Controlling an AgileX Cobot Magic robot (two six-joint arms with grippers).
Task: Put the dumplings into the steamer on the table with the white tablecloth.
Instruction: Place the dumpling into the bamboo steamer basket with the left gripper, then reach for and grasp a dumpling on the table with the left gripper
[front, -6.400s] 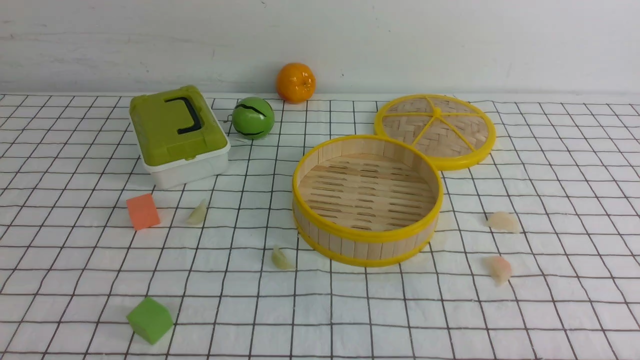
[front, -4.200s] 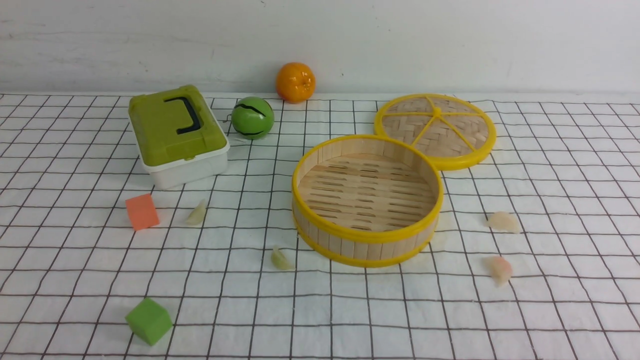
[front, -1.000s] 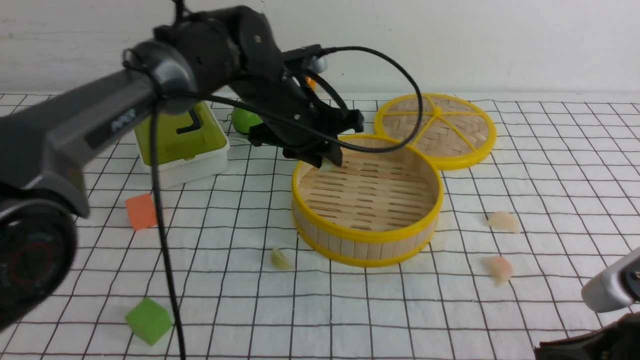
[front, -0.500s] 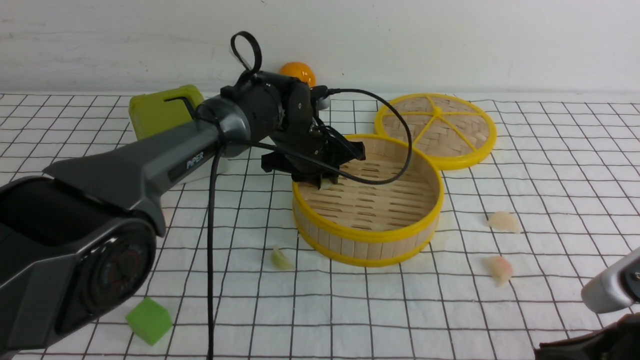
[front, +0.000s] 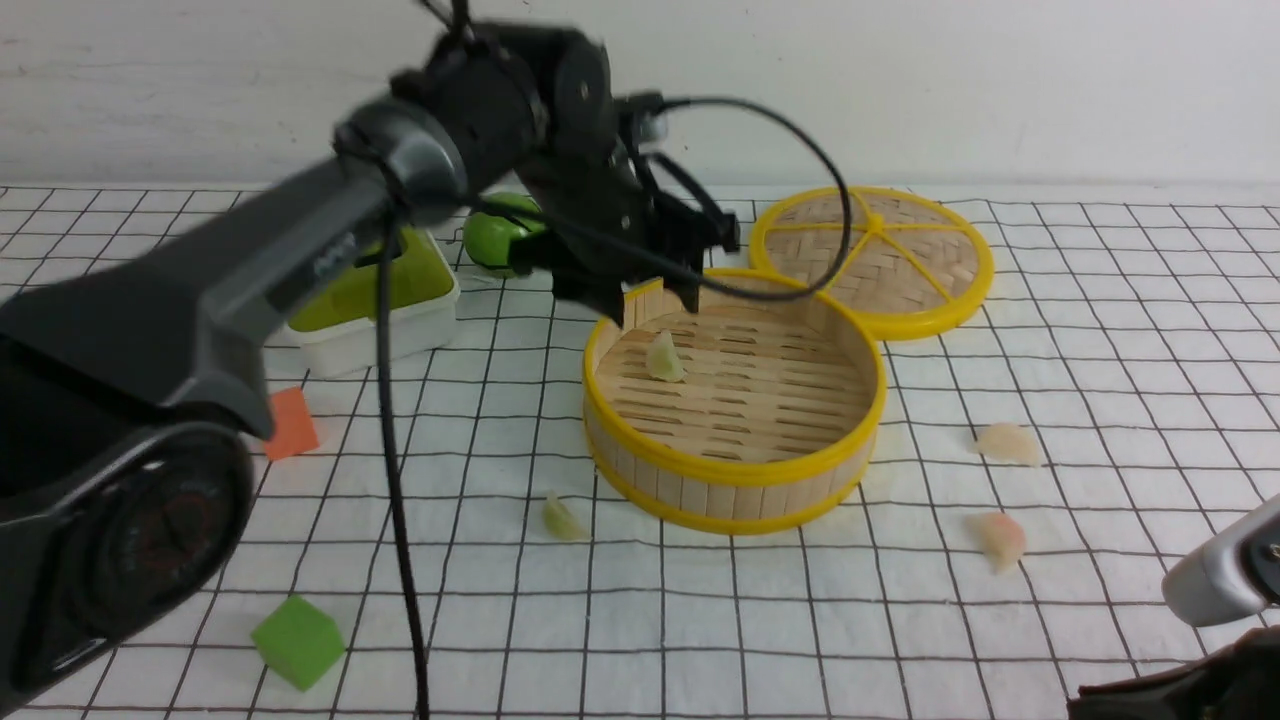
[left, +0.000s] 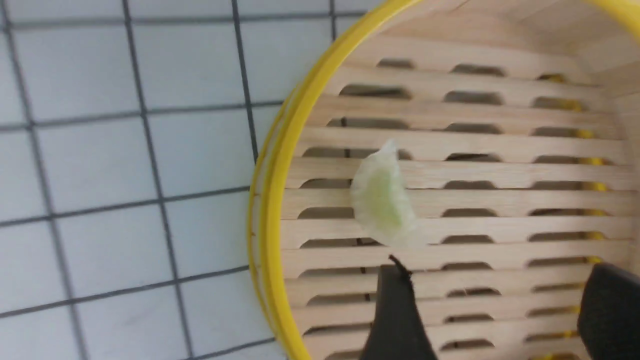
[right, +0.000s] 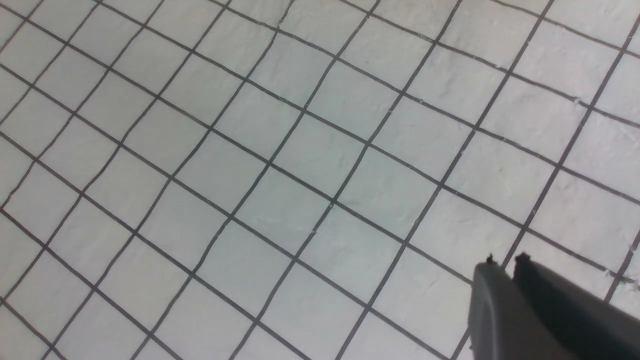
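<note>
Woven lid (front: 880, 262) at the back — orange cube (front: 293, 424), green cube (front: 298, 640), green-lidded box (front: 425, 275) leftward.

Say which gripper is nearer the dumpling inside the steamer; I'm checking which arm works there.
Left. The left gripper hovers open just above the dumpling, at the steamer's far rim. The right gripper sits at front right, over cloth.

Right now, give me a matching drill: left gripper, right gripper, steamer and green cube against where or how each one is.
1 left gripper
2 right gripper
3 steamer
4 green cube

A shut, over the cloth
B holds one green dumpling
C open, over the steamer
D lying near left on the cloth

Pairs: 1-C, 2-A, 3-B, 4-D
</note>
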